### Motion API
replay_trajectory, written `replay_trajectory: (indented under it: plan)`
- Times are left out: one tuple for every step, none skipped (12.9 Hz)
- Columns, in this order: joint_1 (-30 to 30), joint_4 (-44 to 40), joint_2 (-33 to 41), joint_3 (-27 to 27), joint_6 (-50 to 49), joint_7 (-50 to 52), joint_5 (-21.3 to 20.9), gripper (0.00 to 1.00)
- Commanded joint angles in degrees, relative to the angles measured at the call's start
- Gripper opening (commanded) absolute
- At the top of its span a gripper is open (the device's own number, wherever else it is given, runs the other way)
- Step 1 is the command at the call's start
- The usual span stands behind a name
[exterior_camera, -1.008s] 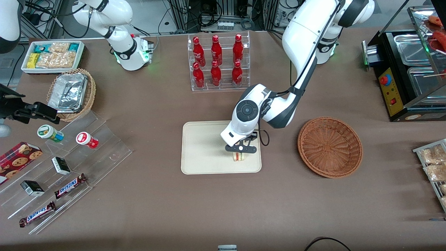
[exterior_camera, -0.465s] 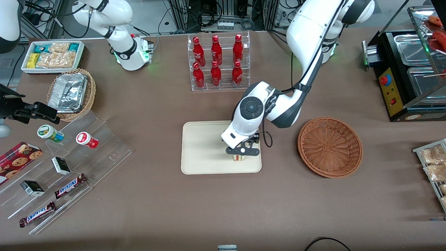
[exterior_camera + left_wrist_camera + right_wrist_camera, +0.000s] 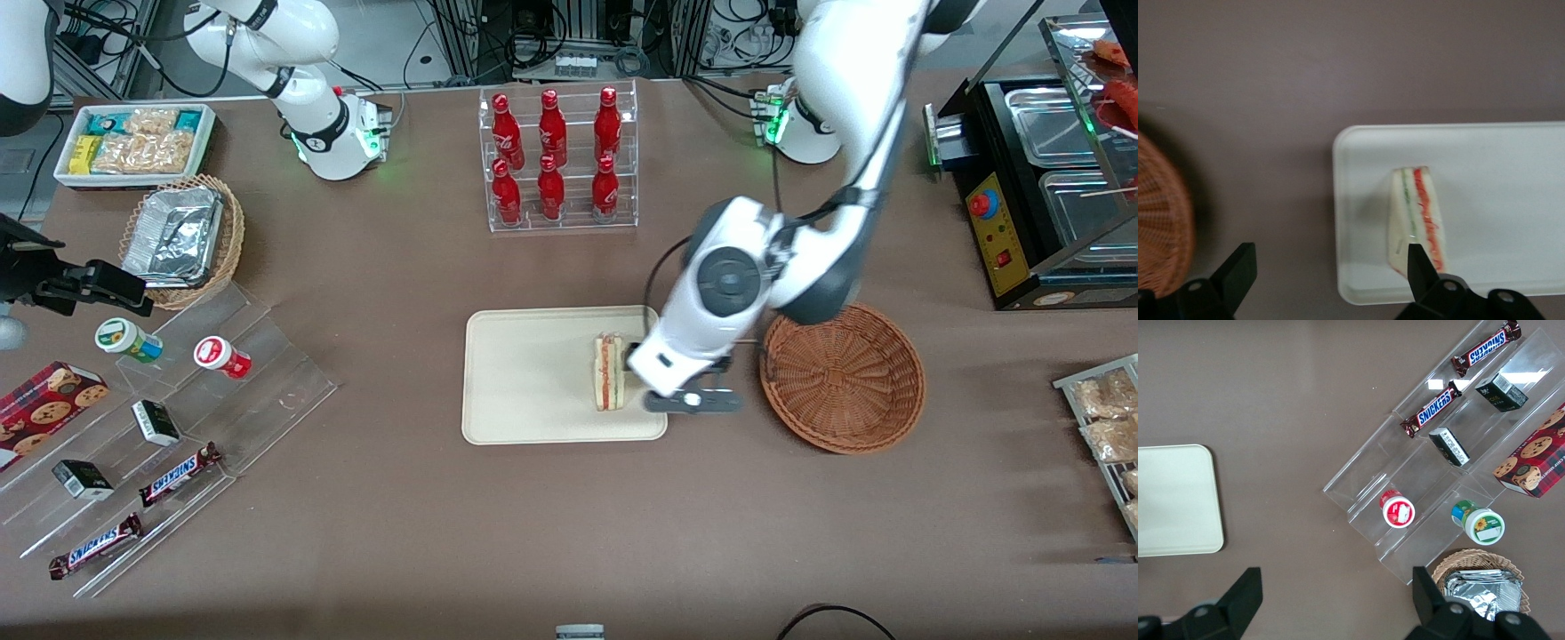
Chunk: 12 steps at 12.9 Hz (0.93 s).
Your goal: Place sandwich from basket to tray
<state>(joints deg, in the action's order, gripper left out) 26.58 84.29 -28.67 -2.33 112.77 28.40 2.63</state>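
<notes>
On the tray [image 3: 524, 373], near the edge that faces the basket, the sandwich [image 3: 609, 372] now lies alone with its red and green filling turned up — half a second ago the pincer was right over it and hid most of it. Next along, the pincer [image 3: 693, 402] has lifted off and swung toward the basket; it now hangs above bare desk [image 3: 569, 524] between tray and basket, just past the tray's rim. Its fingers stand apart with nothing between them, and the wrist view shows the same: one fingertip [image 3: 1418, 263] crosses in front of the sandwich [image 3: 1417, 217] without holding it, and the tray [image 3: 1511, 160] is well below. Last, the basket [image 3: 843, 375] sits with nothing in it. So the release appears done — the task looks complete, with only the arm's retreat left.
</notes>
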Motion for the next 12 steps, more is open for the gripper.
replay_trajectory:
  plan:
    - [-4.7,0.6,4.8,-0.4,-5.1,-6.0,0.3,1.0]
    - [-6.9,0.6,6.3,-0.4,-8.2,-9.4,0.4,1.0]
    - [-9.0,0.6,7.9,-0.4,-10.6,-11.4,0.4,1.0]
    - [-11.4,0.6,9.3,-0.4,-12.6,-13.3,0.4,1.0]
    - [-13.3,0.6,10.6,-0.4,-14.3,-14.7,0.5,1.0]
    - [-14.4,0.6,11.6,-0.4,-16.3,-15.0,0.5,1.0]
    - [-15.2,0.6,12.4,-0.4,-18.6,-15.1,0.4,1.0]
    - [-15.9,0.7,12.9,-0.2,-19.3,-15.1,0.3,1.0]
    - [-17.0,1.1,14.0,0.1,-19.8,-15.1,0.2,1.0]
    - [-17.7,1.1,14.9,0.4,-21.0,-15.1,0.2,1.0]
    - [-18.5,1.1,15.7,0.6,-22.1,-15.1,-0.2,1.0]
    - [-18.8,1.2,16.7,0.7,-22.4,-15.0,-1.9,1.0]
